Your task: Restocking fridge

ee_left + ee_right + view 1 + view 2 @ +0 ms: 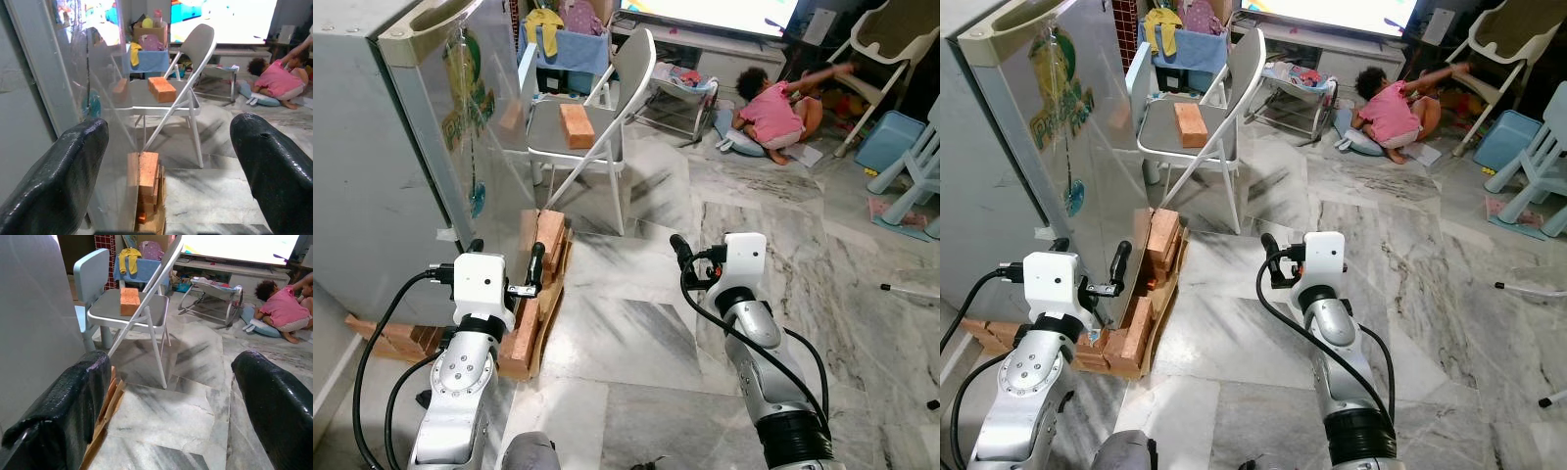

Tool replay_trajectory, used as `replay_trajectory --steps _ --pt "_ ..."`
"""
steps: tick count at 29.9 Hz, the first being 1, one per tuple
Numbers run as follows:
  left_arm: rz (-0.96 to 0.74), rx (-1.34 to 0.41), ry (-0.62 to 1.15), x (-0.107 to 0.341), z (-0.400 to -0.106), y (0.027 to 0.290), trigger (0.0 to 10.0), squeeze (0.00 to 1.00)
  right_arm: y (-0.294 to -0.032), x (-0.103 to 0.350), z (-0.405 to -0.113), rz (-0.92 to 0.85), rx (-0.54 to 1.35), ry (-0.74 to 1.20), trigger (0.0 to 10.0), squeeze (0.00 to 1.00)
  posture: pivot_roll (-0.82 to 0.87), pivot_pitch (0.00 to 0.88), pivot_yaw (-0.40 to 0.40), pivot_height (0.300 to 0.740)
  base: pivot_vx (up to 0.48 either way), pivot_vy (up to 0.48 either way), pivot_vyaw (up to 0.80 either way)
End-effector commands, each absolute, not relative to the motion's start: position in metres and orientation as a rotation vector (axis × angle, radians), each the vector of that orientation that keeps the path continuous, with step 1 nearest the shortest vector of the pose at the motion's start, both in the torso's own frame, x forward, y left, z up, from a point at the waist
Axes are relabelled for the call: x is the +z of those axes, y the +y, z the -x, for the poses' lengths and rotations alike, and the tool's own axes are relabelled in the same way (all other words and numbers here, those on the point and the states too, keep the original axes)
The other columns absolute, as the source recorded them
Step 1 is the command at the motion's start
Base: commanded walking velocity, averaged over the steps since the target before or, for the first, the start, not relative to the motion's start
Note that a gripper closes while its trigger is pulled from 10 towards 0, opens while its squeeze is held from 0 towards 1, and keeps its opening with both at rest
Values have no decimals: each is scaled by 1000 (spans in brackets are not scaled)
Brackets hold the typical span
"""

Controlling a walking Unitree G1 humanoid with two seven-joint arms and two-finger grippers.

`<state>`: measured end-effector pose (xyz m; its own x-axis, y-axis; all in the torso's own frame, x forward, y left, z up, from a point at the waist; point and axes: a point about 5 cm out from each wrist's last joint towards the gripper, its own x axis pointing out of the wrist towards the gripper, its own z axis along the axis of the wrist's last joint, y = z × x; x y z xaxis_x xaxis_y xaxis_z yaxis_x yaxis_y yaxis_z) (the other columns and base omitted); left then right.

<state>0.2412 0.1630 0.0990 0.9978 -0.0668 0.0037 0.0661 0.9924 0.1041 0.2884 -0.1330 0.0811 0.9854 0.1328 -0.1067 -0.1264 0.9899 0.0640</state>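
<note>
The grey fridge [372,166] stands at my left, its glossy door [460,117] with a green sticker facing right and looking closed. My left gripper [506,253] is raised in front of the door's lower part, open and holding nothing; in the left wrist view the left gripper [166,161] has its fingers spread wide toward a folding chair. My right gripper [171,396] is raised over the marble floor to the right of the fridge, open and holding nothing. One of its fingers [680,251] shows beside the white wrist housing.
Red bricks [546,245] are stacked on the floor beside the fridge's base. A white folding chair [607,108] with an orange brick [577,125] on its seat stands ahead. A person [773,113] crouches on the floor at the back, near a blue plastic chair [920,166].
</note>
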Motion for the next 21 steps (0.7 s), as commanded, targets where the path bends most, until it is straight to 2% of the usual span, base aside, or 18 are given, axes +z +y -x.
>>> replay_trajectory --steps 1,17,21 --pt "-95 -98 -22 101 -241 159 10000 0 -137 80 -289 -53 115 122 10000 0 195 0 -111 740 405 0 0" --pt "-68 -122 -9 101 -241 155 10000 0 -141 79 -289 -38 106 122 10000 0 192 0 -108 740 356 306 0" --pt "-94 -126 -25 102 -241 155 10000 0 -140 78 -288 -38 107 124 10000 0 194 0 -109 740 73 96 0"
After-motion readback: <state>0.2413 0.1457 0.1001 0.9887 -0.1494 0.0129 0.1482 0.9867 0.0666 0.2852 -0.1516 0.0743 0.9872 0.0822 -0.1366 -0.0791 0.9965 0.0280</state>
